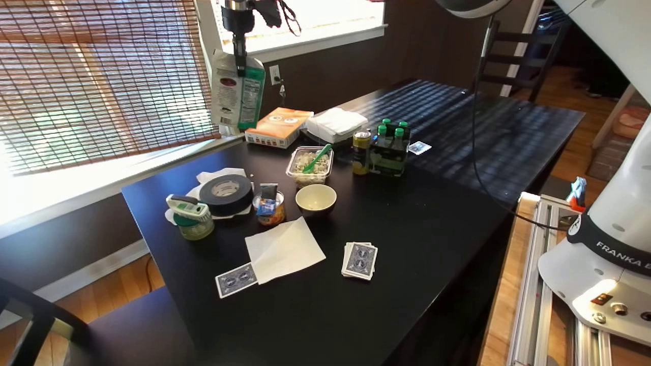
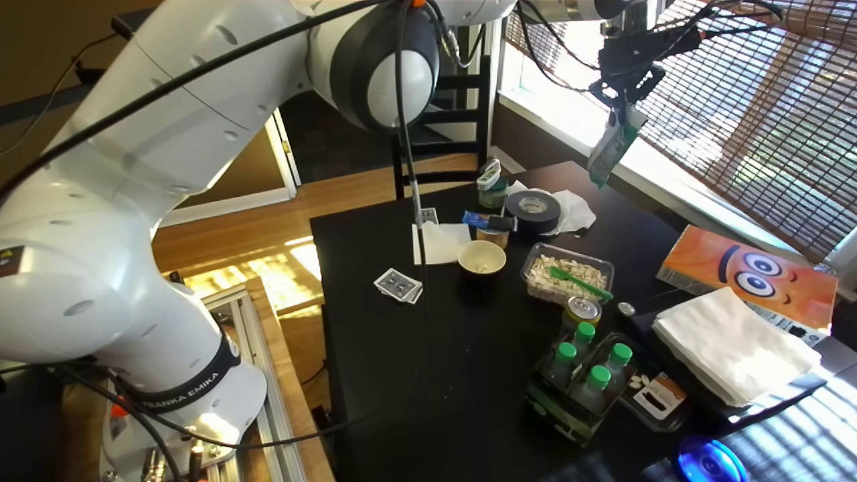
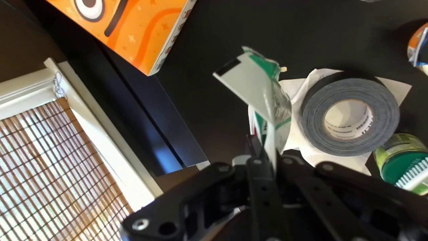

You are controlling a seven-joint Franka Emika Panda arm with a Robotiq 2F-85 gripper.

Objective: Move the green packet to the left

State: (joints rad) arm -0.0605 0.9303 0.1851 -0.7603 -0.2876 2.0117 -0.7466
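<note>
In an exterior view, a brush (image 1: pixel 189 207) lies on a jar (image 1: pixel 197 231), with tape (image 1: pixel 229 205) on paper (image 1: pixel 204 178) just right of them. The packet (image 1: pixel 238 96) hangs in the air near the blind (image 1: pixel 117 86), its upper part pinched in the claw (image 1: pixel 240 70), closed down to the packet's thickness. Next come a box (image 1: pixel 279 127), bowl (image 1: pixel 316 201), can (image 1: pixel 360 160) and 4 bottles (image 1: pixel 398 138).

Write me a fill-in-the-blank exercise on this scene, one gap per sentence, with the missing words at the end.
The jaws hold the green packet up in the ____. The carrier contains ____ green-capped bottles. The box with cartoon eyes has a mainly ____ top. The utensil in the clear tub is coloured ____.

Missing words: air; four; orange; green.
</note>
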